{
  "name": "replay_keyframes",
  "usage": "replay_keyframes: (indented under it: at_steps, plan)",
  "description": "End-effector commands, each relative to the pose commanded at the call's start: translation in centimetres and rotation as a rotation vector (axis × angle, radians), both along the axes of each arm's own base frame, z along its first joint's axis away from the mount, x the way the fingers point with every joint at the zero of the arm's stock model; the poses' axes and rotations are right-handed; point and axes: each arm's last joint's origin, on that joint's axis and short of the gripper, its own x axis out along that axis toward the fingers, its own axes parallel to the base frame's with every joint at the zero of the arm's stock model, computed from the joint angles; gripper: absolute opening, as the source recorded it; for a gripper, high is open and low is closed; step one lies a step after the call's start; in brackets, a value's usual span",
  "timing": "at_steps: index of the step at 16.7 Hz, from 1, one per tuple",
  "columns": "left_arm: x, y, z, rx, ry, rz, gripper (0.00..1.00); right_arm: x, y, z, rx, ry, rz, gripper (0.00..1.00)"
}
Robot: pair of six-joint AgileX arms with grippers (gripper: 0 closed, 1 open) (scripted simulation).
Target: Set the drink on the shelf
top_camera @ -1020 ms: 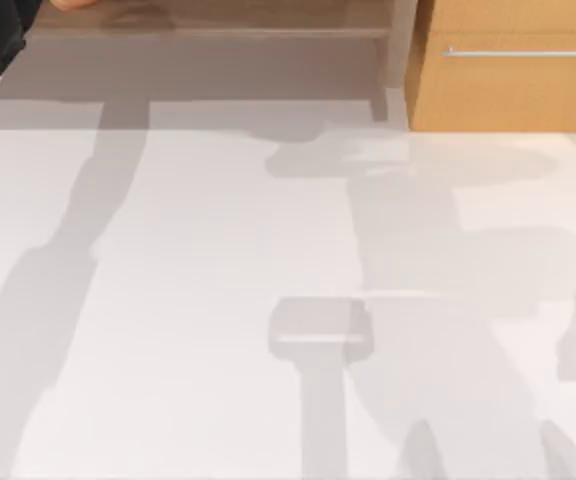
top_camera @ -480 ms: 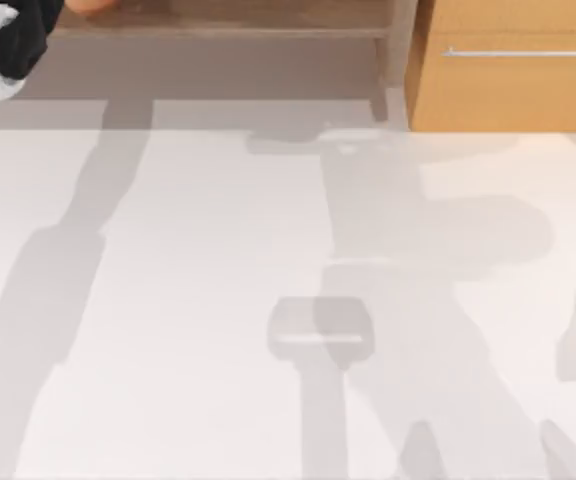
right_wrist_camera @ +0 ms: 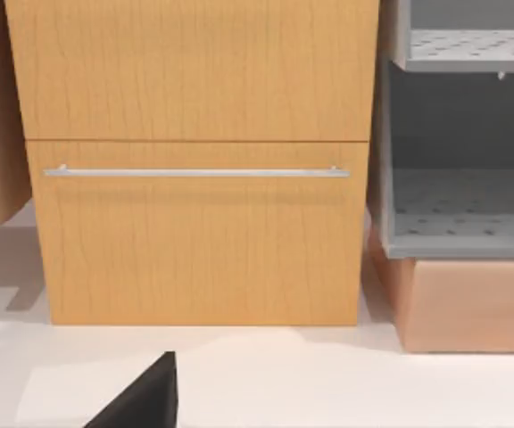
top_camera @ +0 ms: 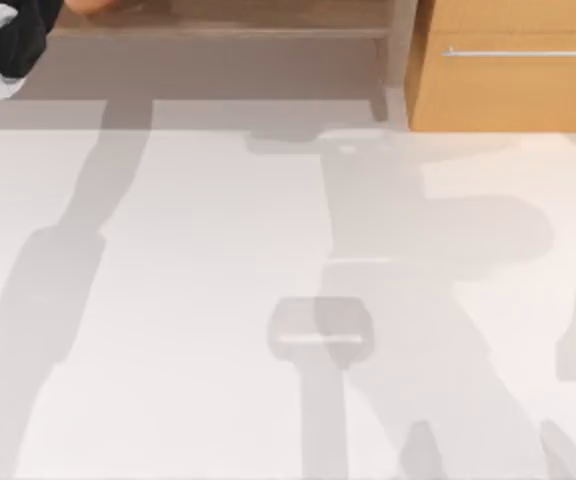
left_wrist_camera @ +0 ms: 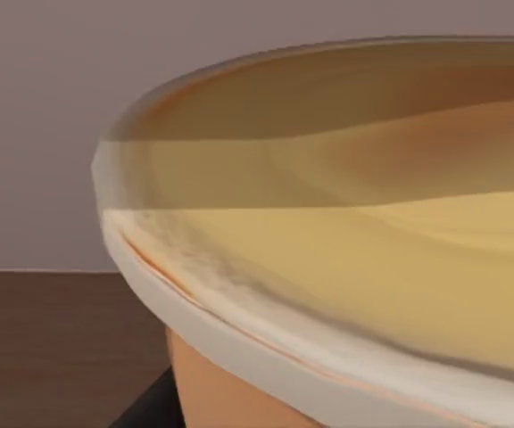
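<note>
Orange-peach drink (left_wrist_camera: 346, 267) with pale rim and tan top, over the brown shelf (top_camera: 248, 18); left claw's grip indiscernible

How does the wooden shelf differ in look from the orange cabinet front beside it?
The shelf is dark brown and open, with a shadowed grey recess below; the cabinet front is lighter orange-tan and closed. The cabinet front carries a silver bar handle; the shelf has none. Both look wooden.
</note>
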Motion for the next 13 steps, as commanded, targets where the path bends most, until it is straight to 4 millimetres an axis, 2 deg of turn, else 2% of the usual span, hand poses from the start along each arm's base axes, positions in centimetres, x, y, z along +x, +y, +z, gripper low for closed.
replay_keyframes:
  at_steps: [7,13]
  plan:
    - [0.0,0.0,0.0,0.0,0.0,0.0,0.98,0.0,0.0,0.0,0.0,0.0,0.0,1.0]
    - [0.0,0.0,0.0,0.0,0.0,0.0,1.0,0.0,0.0,0.0,0.0,0.0,0.0,1.0]
